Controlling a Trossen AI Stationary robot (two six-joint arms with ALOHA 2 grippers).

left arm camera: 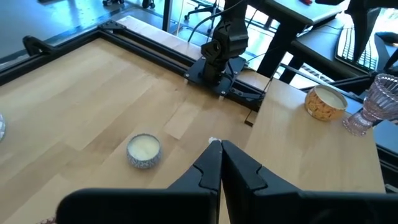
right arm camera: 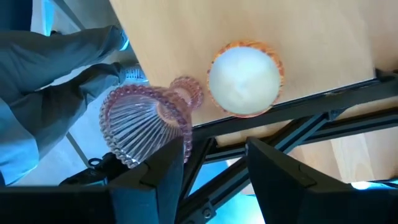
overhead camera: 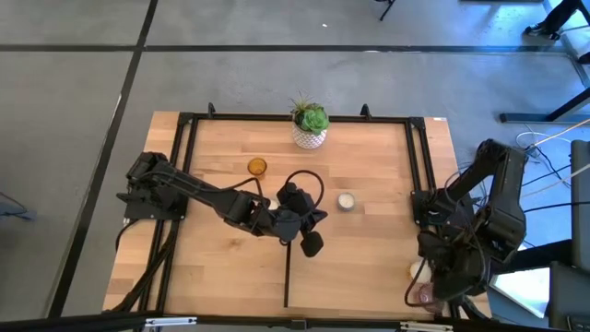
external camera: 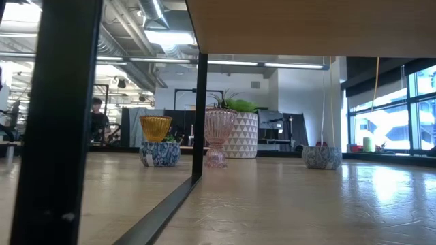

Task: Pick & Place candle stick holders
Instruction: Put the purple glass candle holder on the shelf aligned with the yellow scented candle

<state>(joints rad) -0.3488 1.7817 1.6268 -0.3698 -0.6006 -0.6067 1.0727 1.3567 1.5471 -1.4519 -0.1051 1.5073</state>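
Observation:
An amber glass holder (overhead camera: pixel 256 167) stands on the table at the far left of centre. A cream-white holder (overhead camera: pixel 346 201) stands right of centre and also shows in the left wrist view (left arm camera: pixel 144 150). A mauve ribbed glass holder (right arm camera: pixel 146 124) and a cream holder (right arm camera: pixel 244 78) stand at the table's near right corner, inside the black frame. My left gripper (overhead camera: pixel 318 219) is shut and empty just left of the centre cream holder (left arm camera: pixel 217 155). My right gripper (right arm camera: pixel 214 168) is open above the corner pair, touching nothing.
A white patterned pot with a green plant (overhead camera: pixel 310 127) stands at the far edge. A black metal frame (overhead camera: pixel 410 166) runs round the work area, with a bar (overhead camera: pixel 287 277) toward the near edge. The low view shows the amber holder (external camera: pixel 156 128) and mauve holder (external camera: pixel 219 136).

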